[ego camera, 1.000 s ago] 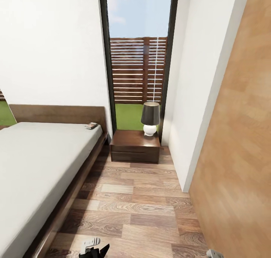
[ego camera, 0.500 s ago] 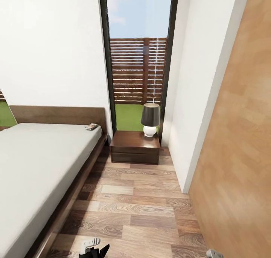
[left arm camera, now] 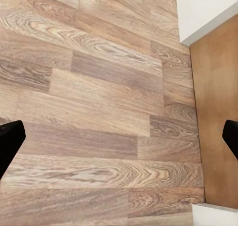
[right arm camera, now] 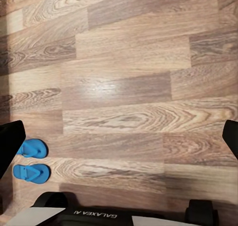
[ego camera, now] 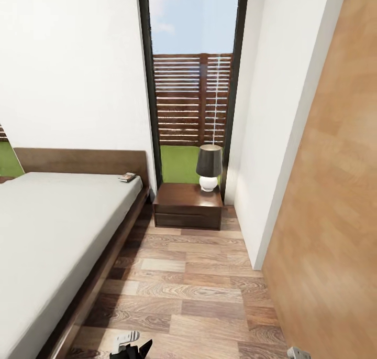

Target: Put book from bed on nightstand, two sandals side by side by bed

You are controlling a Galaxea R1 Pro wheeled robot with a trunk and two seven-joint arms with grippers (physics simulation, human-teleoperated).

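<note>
The book [ego camera: 126, 177] lies on the far corner of the bed [ego camera: 47, 228], close to the headboard. One nightstand [ego camera: 187, 206] stands right of the bed under the tall window, and a lamp stands on it. Both blue sandals [right arm camera: 31, 160] lie side by side on the plank floor beside my base, seen in the right wrist view. My left gripper [left arm camera: 119, 137] hangs open over bare floor. My right gripper [right arm camera: 119, 137] is open too, with nothing between its fingers.
A dark-shaded lamp [ego camera: 209, 165] takes the nightstand's back right part. A white wall corner [ego camera: 262, 191] and a brown wooden panel [ego camera: 335, 202] close the aisle on the right. Plank floor [ego camera: 193, 285] runs between bed and wall up to the nightstand.
The whole head picture has shifted down very slightly, so the camera has moved a little. Nothing in the room has moved, and both grippers stay as they were.
</note>
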